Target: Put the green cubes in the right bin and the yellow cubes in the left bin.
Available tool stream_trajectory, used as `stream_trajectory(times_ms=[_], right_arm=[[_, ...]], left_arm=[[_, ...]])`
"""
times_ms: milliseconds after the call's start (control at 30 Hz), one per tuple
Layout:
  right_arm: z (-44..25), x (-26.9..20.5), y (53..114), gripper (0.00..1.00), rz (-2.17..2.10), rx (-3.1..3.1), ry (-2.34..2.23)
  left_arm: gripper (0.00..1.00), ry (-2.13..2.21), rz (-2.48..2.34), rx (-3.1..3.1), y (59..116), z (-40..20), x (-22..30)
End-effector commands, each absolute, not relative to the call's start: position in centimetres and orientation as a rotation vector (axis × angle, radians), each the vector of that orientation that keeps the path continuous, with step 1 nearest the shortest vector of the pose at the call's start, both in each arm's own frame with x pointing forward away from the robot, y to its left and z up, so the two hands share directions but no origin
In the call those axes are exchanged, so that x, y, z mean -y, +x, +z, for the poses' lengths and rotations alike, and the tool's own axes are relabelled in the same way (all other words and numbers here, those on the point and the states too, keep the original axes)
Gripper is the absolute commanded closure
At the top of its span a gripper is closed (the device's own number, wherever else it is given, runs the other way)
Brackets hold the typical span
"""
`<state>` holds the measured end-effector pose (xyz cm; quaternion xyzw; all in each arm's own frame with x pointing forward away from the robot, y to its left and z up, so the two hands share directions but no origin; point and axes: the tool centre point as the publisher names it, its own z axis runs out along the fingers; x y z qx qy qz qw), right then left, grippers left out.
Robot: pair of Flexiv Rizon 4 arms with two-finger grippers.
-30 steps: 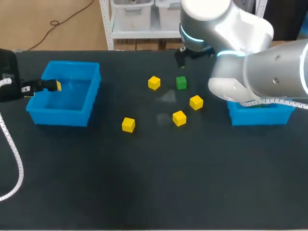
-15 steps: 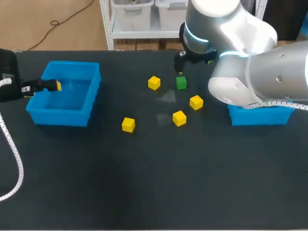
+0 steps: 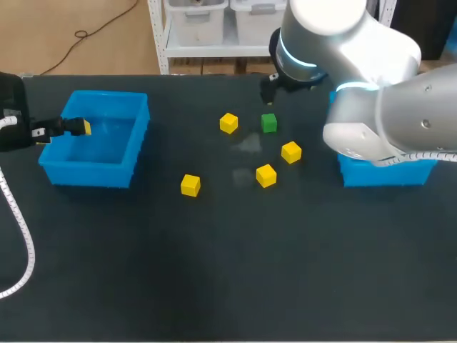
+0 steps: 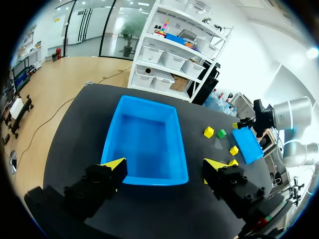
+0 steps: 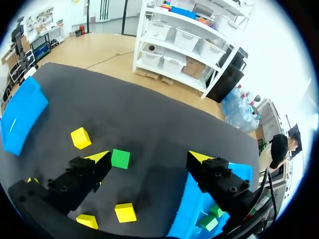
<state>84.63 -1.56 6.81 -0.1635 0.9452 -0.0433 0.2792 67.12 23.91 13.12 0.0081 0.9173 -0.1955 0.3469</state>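
Desk [image 3: 228, 286] is carrying five loose cubes between two blue bins. Closest in, the nearest yellow cube [image 3: 190, 185] is sitting alone, on the side toward the left bin [image 3: 86, 175]. A little farther back, the second yellow cube [image 3: 265, 175] is lying near the third yellow cube [image 3: 290, 151], the two not touching.

The left bin is standing at the desk's left. The right bin [image 3: 385, 175] is standing at its right, partly hidden under the right arm [image 3: 385, 107]. In the right wrist view, green pieces [image 5: 212, 213] are lying inside the right bin.

The left end effector [image 3: 84, 127] is hanging over the left bin at its outer edge. Its fingers are spread wide and gripping nothing.

Farther back, the far yellow cube [image 3: 228, 123] and the green cube [image 3: 268, 123] are sitting side by side, near each other but apart. The right end effector [image 3: 268, 87] is hovering just beyond the green cube, above the desk. Its fingers are spread wide and it is gripping nothing. In its own wrist view the green cube is lying between the fingers, close to one yellow tip and well apart from the other.
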Motion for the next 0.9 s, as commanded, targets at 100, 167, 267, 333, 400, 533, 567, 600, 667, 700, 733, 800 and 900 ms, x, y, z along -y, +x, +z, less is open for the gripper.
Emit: stream_trajectory(times_ms=[100,167,267,333,400,533,567,600,667,700,733,800,900], right_arm=[[5.2,2.4,84.8,0.0,-0.155,-2.567,-0.408],[4.6,2.3,84.8,0.0,-0.155,-2.572,-0.417],[4.2,1.7,84.8,0.0,-0.151,-2.572,-0.436],[4.0,1.4,85.0,0.0,-0.152,-2.569,-0.447],[3.8,1.1,85.3,0.0,-0.142,-2.573,-0.452],[3.0,0.6,85.8,0.0,-0.122,-2.594,-0.457],[2.8,0.4,85.9,0.0,-0.116,-2.6,-0.455],[2.6,0.2,86.0,0.0,-0.105,-2.613,-0.452],[2.2,-0.2,86.0,0.0,-0.099,-2.62,-0.454],[2.0,-0.4,86.0,0.0,-0.097,-2.625,-0.46],[1.8,-0.6,85.9,0.0,-0.094,-2.63,-0.464],[1.5,-1.0,85.8,0.0,-0.097,-2.632,-0.475],[1.2,-1.6,85.6,0.0,-0.102,-2.639,-0.507]], left_arm=[[0.0,0.014,-0.493,-2.386,67.2,13.2,-23.6],[0.0,0.014,-0.493,-2.386,67.2,13.2,-23.6],[0.0,0.014,-0.493,-2.386,67.2,13.2,-23.6],[0.0,0.014,-0.493,-2.386,67.2,13.2,-23.6],[0.0,0.014,-0.493,-2.386,67.2,13.2,-23.6],[0.0,0.014,-0.493,-2.386,67.2,13.2,-23.6],[0.0,0.014,-0.493,-2.386,67.2,13.2,-23.6],[0.0,0.014,-0.493,-2.386,67.2,13.2,-23.6],[0.0,0.014,-0.493,-2.386,67.2,13.2,-23.6],[0.0,0.014,-0.493,-2.386,67.2,13.2,-23.6],[0.0,0.014,-0.493,-2.386,67.2,13.2,-23.6],[0.0,0.014,-0.493,-2.386,67.2,13.2,-23.6],[0.0,0.014,-0.493,-2.386,67.2,13.2,-23.6]])
